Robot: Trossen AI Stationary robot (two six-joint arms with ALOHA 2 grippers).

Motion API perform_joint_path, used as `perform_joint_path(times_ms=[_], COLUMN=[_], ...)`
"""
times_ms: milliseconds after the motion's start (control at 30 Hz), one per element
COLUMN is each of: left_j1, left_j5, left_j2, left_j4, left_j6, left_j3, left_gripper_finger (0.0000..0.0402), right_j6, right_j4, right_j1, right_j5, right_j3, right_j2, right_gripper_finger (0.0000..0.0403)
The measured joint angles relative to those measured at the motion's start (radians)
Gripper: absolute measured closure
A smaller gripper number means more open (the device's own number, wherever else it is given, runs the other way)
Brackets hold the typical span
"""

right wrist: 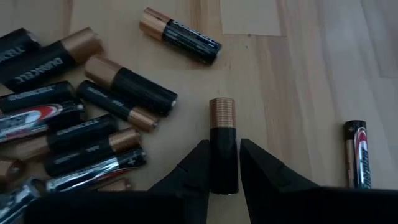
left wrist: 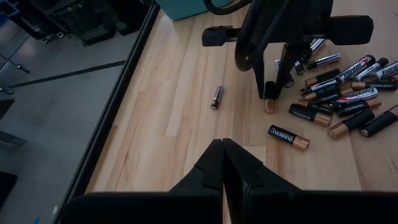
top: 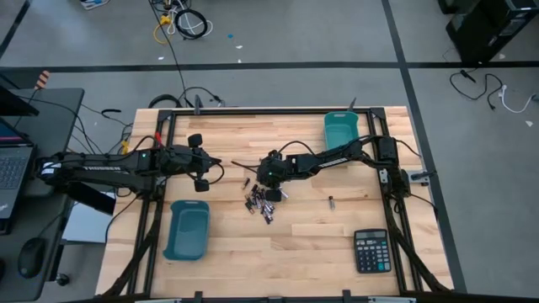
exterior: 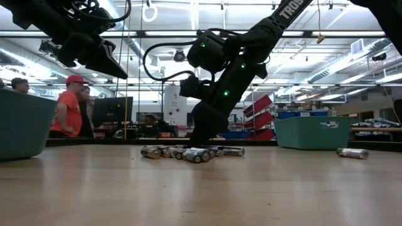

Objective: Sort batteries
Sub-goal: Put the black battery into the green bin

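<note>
Several black-and-copper and silver batteries (top: 261,204) lie on their sides in a loose pile at the table's middle, also seen in the low view (exterior: 188,152) and the left wrist view (left wrist: 339,93). One more battery (top: 332,201) lies alone to the right of the pile. My right gripper (right wrist: 219,180) is down at the pile's far edge (top: 269,180), shut on one black-and-copper battery. My left gripper (left wrist: 222,152) is shut on nothing and hangs above the table left of the pile (top: 200,171). My right gripper pinches a black-and-copper battery (right wrist: 222,146) between its two fingers (right wrist: 194,169), on the black end. The fingers slant down from the table's right and lie along the battery. Its copper end (left wrist: 268,106) sticks out past the fingertips at the table top; I cannot tell whether it touches the wood.
One teal bin (top: 187,229) sits near the left front and another teal bin (top: 340,129) at the far right. A black calculator (top: 371,251) lies at the right front. Bare wood lies between the pile and the bins. People stand in the room beyond the table (exterior: 69,107).
</note>
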Motion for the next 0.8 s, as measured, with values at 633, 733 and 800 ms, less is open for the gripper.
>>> perform_joint_path(times_ms=[633, 733, 800], left_j1=[0.000, 0.000, 0.000], left_j5=[0.000, 0.000, 0.000], left_j2=[0.000, 0.000, 0.000], left_j4=[0.000, 0.000, 0.000], left_j6=[0.000, 0.000, 0.000], left_j3=[0.000, 0.000, 0.000], left_gripper_finger=[0.0400, 0.0400, 0.0400], right_j6=[0.000, 0.003, 0.003], right_j4=[0.006, 0.004, 0.005], right_j1=[-0.002, -0.002, -0.002], right_j5=[0.003, 0.003, 0.003], right_j3=[0.000, 0.000, 0.000], right_j2=[-0.012, -0.012, -0.012], right_gripper_finger=[0.0327, 0.0327, 0.0327])
